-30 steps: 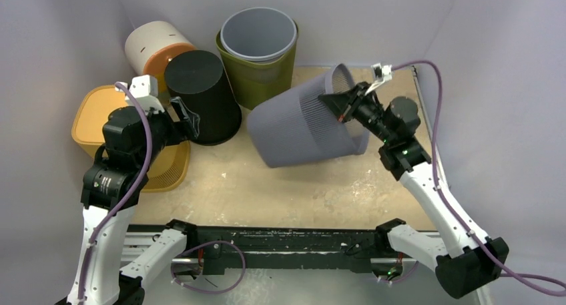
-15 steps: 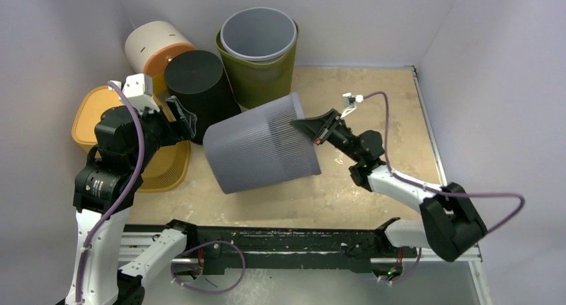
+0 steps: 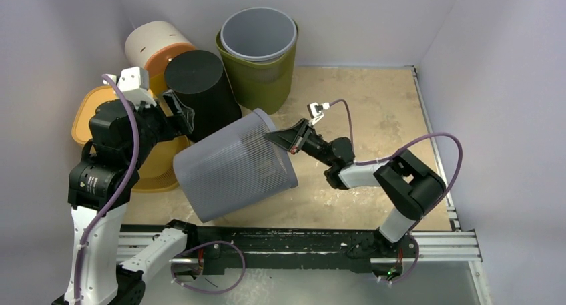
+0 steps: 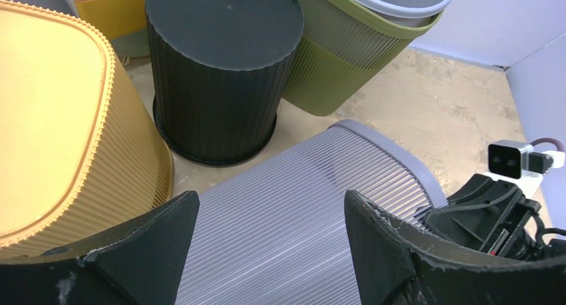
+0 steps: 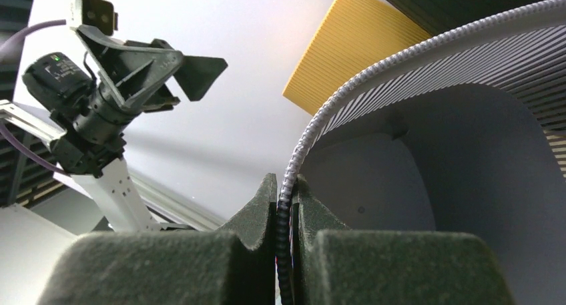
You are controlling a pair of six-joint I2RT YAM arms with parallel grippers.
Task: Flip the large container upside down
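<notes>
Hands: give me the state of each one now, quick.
Left hand: open, holding nothing.
Right hand: closed on the rim of the grey container.

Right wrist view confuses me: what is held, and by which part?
The grey ribbed bin, by its rim, in the right gripper; left gripper holds nothing.

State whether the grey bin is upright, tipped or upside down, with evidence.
Tipped on its side: the grey bin shows its ribbed wall upward, mouth facing right, where the right hand pinches its rim.
</notes>
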